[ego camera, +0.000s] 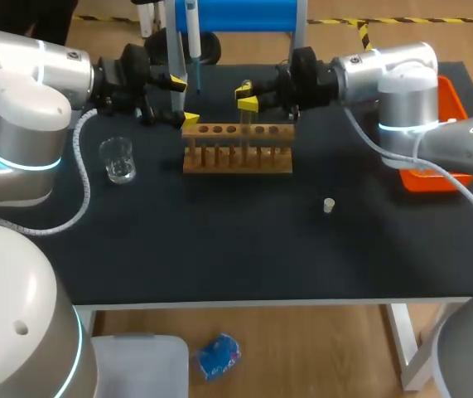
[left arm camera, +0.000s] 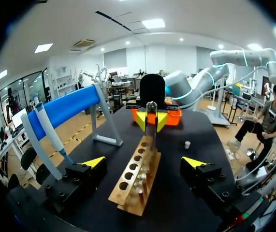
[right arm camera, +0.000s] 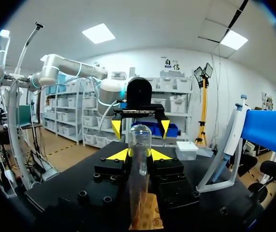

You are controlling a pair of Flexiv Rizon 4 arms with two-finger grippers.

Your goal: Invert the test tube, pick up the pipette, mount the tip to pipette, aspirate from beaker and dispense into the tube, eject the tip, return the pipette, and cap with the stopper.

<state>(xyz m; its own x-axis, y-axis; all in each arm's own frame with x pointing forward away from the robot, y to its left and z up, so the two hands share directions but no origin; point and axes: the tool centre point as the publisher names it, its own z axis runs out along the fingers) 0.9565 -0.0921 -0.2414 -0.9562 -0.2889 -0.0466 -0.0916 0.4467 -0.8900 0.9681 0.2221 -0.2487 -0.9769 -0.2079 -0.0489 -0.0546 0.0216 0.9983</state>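
Note:
A clear test tube point(right arm camera: 139, 145) stands upright with its rounded end up over the wooden rack point(ego camera: 236, 149), and my right gripper point(right arm camera: 139, 154) is shut on it. The same tube point(left arm camera: 151, 123) shows in the left wrist view, above the rack's far end. My left gripper point(left arm camera: 144, 162) is open, its fingers either side of the rack's near end point(left arm camera: 135, 186), holding nothing. The pipette point(ego camera: 193, 33) hangs on a blue stand behind the rack. A glass beaker point(ego camera: 118, 160) stands left of the rack. The small stopper point(ego camera: 329, 205) lies on the mat at front right.
An orange tray point(ego camera: 450, 99) sits at the table's right edge under my right arm. The blue stand's left leg stands just behind my left gripper point(ego camera: 183, 101). Open dark mat stretches in front of the rack.

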